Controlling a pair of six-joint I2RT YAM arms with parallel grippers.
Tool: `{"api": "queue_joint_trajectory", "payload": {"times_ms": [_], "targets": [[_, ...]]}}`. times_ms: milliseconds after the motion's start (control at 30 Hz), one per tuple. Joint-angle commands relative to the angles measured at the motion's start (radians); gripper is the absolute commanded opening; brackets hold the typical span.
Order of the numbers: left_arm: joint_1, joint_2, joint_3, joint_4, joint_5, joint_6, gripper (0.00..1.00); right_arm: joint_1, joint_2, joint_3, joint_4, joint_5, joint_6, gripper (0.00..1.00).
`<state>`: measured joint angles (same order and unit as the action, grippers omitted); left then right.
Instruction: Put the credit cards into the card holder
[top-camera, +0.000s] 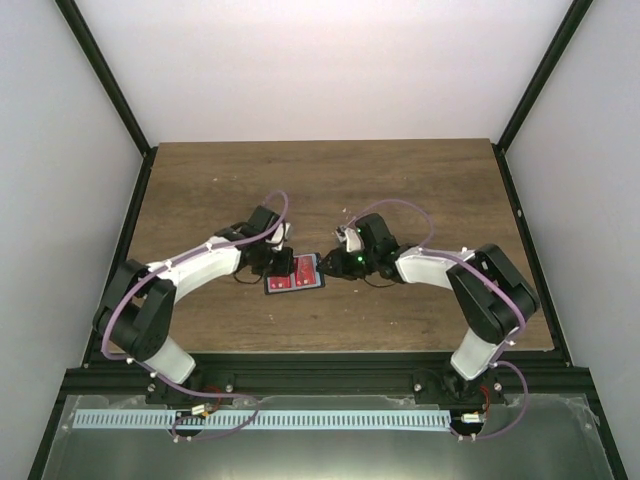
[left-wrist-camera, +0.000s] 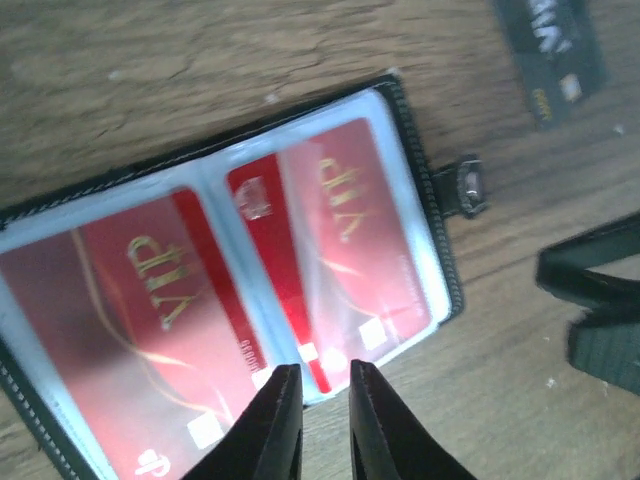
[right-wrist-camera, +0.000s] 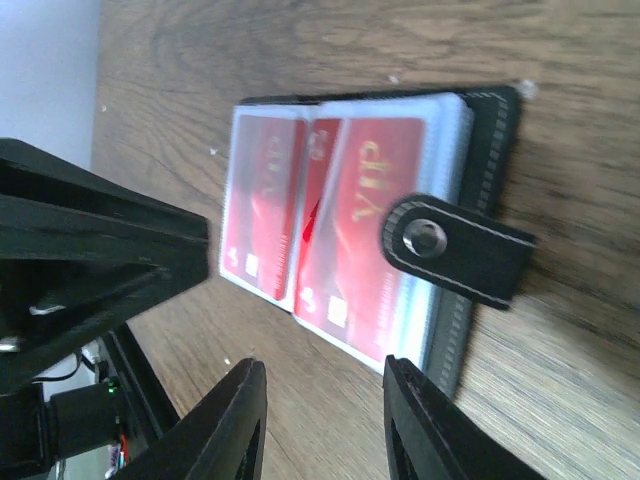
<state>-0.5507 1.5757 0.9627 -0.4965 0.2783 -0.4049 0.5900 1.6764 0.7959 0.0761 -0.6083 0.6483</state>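
Left gripper (left-wrist-camera: 322, 385): fingers (left-wrist-camera: 275, 425) nearly together, with a thin gap, and tips at the near edge of the holder's (left-wrist-camera: 438, 250) clear sleeve (can't tell if they pinch it). Holder lies open mid-table (top-camera: 420, 190) between both grippers. Two red cards (left-wrist-camera: 150, 300) are in its sleeves, and a third overlaps the right one. Right gripper (right-wrist-camera: 325, 375): fingers (right-wrist-camera: 235, 430) partly open, just beside the holder's edge near the strap (right-wrist-camera: 455, 250), holding nothing. Grey card (left-wrist-camera: 552, 50) lies apart on the wood.
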Motion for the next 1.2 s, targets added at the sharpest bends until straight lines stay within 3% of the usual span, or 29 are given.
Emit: {"api": "queue_joint_trajectory", "payload": {"times_ms": [0, 200, 833, 1167], "targets": [[-0.002, 0.019, -0.050, 0.033, -0.060, -0.018, 0.12, 0.034, 0.050, 0.070, 0.018, -0.017, 0.012, 0.34], [-0.002, 0.053, -0.068, 0.074, -0.047, -0.015, 0.05, 0.043, 0.119, 0.104, 0.025, -0.011, 0.021, 0.34], [-0.002, 0.161, -0.084, 0.144, -0.008, 0.013, 0.04, 0.048, 0.235, 0.169, -0.047, 0.044, 0.029, 0.33], [-0.001, 0.204, -0.108, 0.171, 0.008, 0.018, 0.04, 0.044, 0.234, 0.148, 0.079, -0.174, 0.082, 0.33]]}}
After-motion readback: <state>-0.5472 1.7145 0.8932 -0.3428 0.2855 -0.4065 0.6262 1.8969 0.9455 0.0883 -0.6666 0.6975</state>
